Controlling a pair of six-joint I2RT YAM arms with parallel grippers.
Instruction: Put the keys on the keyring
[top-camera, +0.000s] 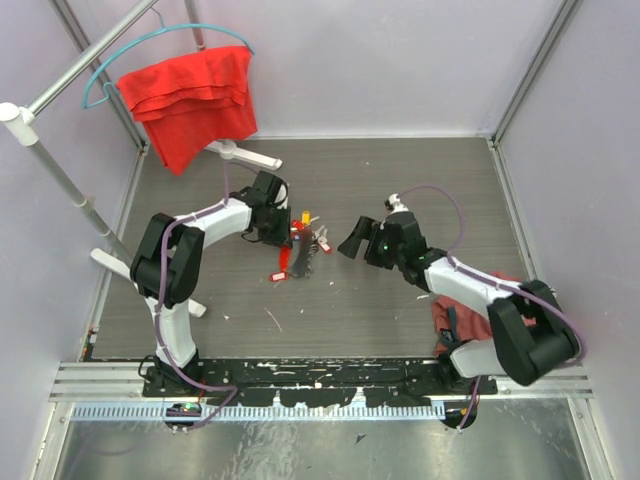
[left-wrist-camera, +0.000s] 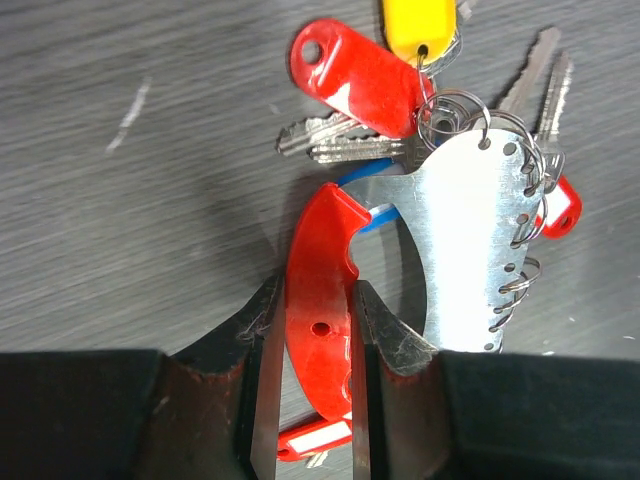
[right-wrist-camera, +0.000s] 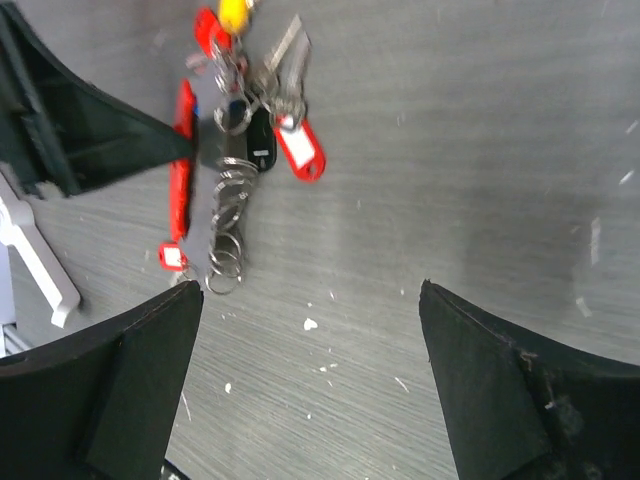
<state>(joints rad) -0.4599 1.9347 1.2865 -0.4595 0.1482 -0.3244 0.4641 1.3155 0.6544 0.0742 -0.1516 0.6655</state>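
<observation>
Left fingers (left-wrist-camera: 262, 400): partly closed, clamped on both faces of a red curved piece (left-wrist-camera: 318, 250) (plastic, one small hole in it); left gripper (left-wrist-camera: 318, 295) is low over the table (left-wrist-camera: 120, 220).
Right fingers (right-wrist-camera: 140, 390): spread wide, nothing between them; right gripper (right-wrist-camera: 310, 292) hangs over bare table, apart from the bunch.
Keys (left-wrist-camera: 335, 145): silver, lying flat on the table mid-workspace, between the two grippers and nearer the left one.
Plate (left-wrist-camera: 465, 230): flat silver metal with a row of holes along one edge; wire rings (left-wrist-camera: 525, 275) pass through several holes. It lies right beside the red piece (touching or overlapping, cannot tell).
Tags: red tag (left-wrist-camera: 355, 75) and yellow tag (left-wrist-camera: 418, 25) at the far end of the bunch; a second red tag (right-wrist-camera: 300, 155) with a white label on the right gripper's side.
Blue: a sliver shows between the red piece and the plate.
Surroundings: red cloth (top-camera: 190, 95) on a hanger (top-camera: 100, 78), back left.
</observation>
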